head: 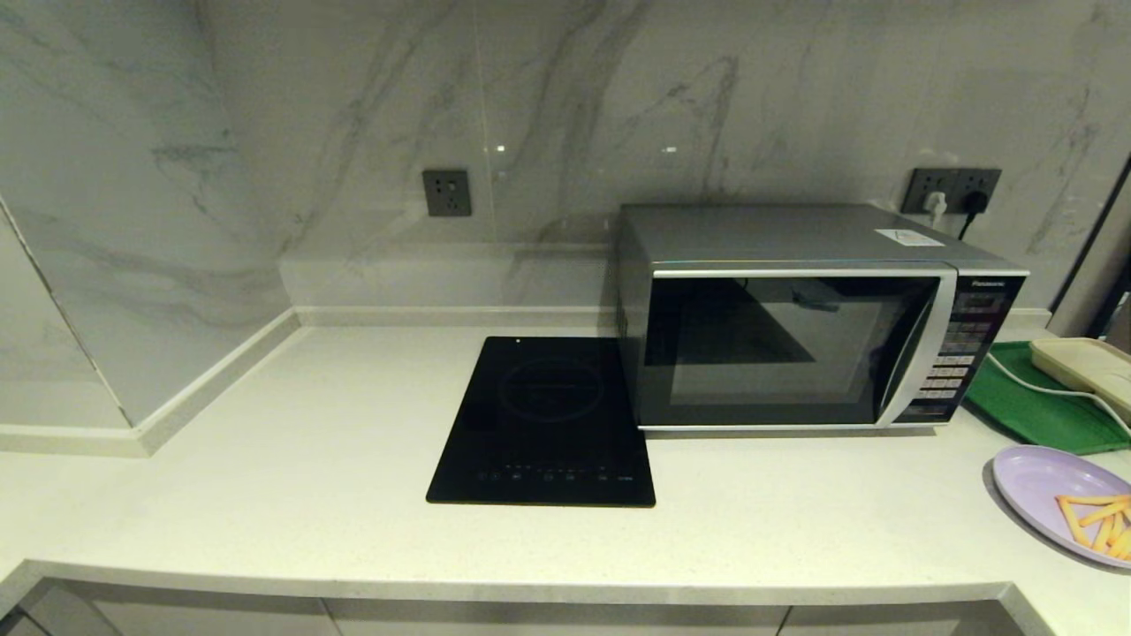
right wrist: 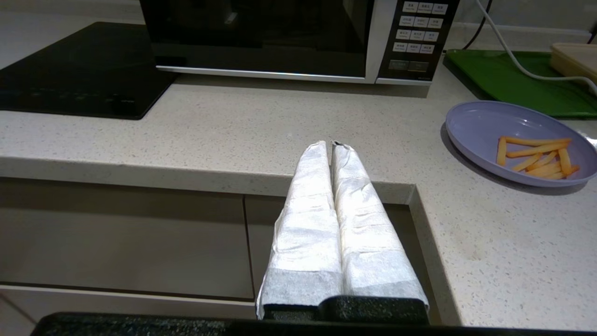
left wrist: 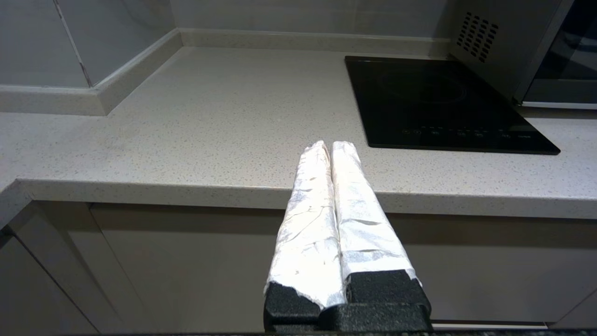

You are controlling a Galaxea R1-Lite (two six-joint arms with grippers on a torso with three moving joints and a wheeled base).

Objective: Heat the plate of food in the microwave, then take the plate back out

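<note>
The right hand (right wrist: pixel 332 143) was closed on nothing, its two white-wrapped fingers (right wrist: pixel 308 219) pressed together low in the middle of the right wrist view, tips hanging at the front edge of the bench (right wrist: pixel 224 135) and apart from everything on it. The left hand (left wrist: pixel 330 144) was likewise closed and empty, low centre in its own view, short of the bench edge; neither hand showed in the head view.

Outward from the right hand, the plate of food (right wrist: pixel 485 128) lay at the right of that frame, on the bench and untouched. Behind it, at the upper right, a green tray (right wrist: pixel 503 77) carried a beige tray (right wrist: pixel 576 58), and a white cable (right wrist: pixel 513 60) crossed them. The microwave (head: pixel 786 238) stood right of centre in the head view, its door shut, with the black induction cooktop (head: pixel 543 424) just beside it.

By my reading nothing of the task was done — the door had yet to be opened, the plate loaded, heated and brought out again.

The plate was round, shallow, smooth pale lavender, with thin orange-yellow sticks of food (right wrist: pixel 536 156) bunched to one side. The microwave was a boxy silver-grey shell with dark glossy glass, a curved silver handle strip (head: pixel 919 349) and a black button panel (head: pixel 959 353). The bench was pale speckled stone — the wall (head: pixel 265 132) behind, veined marble tile.
</note>
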